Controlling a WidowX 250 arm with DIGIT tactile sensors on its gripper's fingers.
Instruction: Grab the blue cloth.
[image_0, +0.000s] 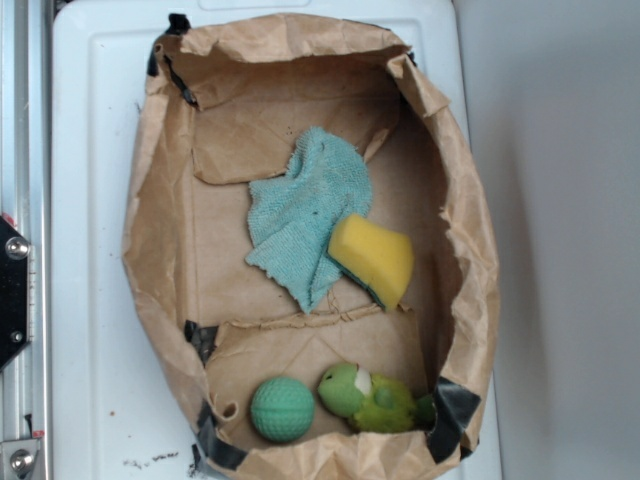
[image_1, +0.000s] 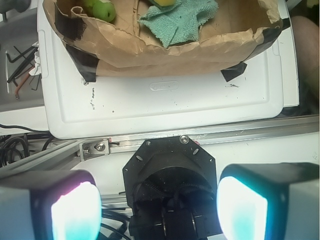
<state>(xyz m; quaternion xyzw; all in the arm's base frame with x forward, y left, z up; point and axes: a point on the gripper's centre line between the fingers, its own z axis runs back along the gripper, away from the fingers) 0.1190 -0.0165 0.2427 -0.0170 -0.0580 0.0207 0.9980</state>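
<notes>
Blue cloth (image_1: 182, 20) sits well apart from the gripper (image_1: 160, 207), whose two fingers (image_1: 75, 210) fill the lower corners of the wrist view, spread wide with nothing between them but the black motor housing (image_1: 170, 185). Only the wrist view shows the gripper; the exterior view has no arm in it. Beyond the fingers run an aluminium rail (image_1: 240, 132), then the white tray (image_1: 165, 100), then the brown paper bag (image_1: 165, 50) taped at its corners. Wrist view catches a large part of the cloth over the bag wall. Exterior view looks straight down into the bag (image_0: 160, 250): cloth (image_0: 300, 210) crumpled at centre, yellow sponge (image_0: 372, 258) lying on its right edge, touching. Green ball (image_0: 281, 409) and green plush toy (image_0: 370, 397) lie side by side at the bag's lower end, apart from the cloth.
</notes>
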